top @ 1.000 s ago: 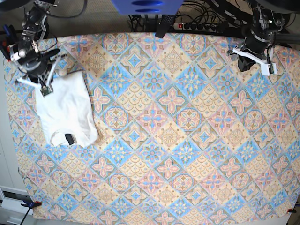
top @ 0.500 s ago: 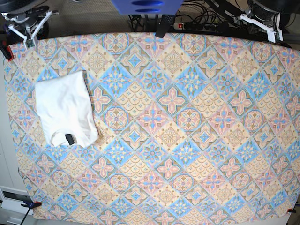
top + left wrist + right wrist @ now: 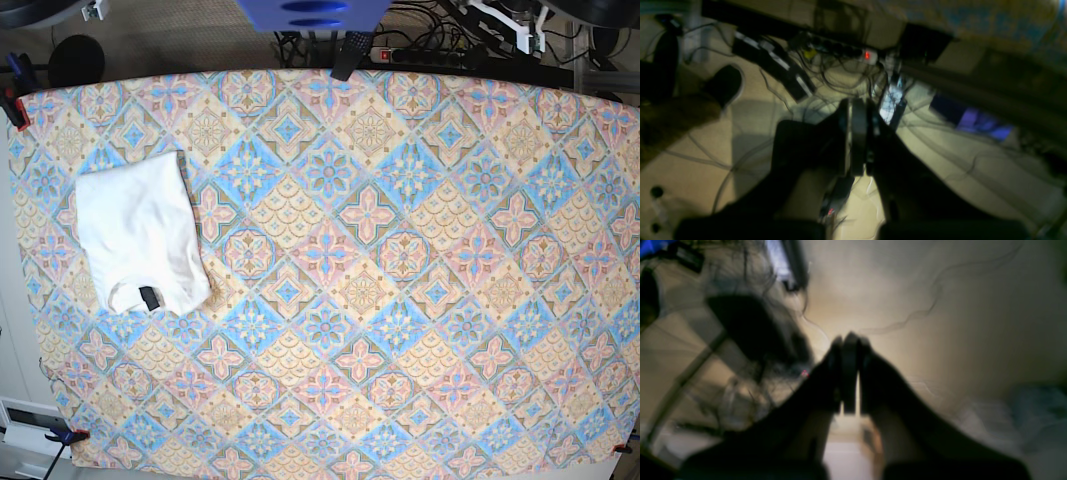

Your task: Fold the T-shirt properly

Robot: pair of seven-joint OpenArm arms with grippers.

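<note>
Base view: T-shirt (image 3: 140,232) smooth white folded rectangle, patterned tablecloth (image 3: 400,300).

A tablecloth (image 3: 400,300) patterned with blue, pink and tan diamond tiles covers the whole table in the base view, held at its left edge by a clamp (image 3: 14,104) near the top and another clamp (image 3: 62,435) near the bottom. Beyond the far edge, a black power strip (image 3: 425,56) with a red switch lies on the floor among tangled cables (image 3: 420,18), just right of a blue object (image 3: 312,13) at top centre. The left wrist view shows the same strip (image 3: 843,51), blurred, and a dark shoe (image 3: 723,83) on the beige floor (image 3: 683,166) to its left.
</note>
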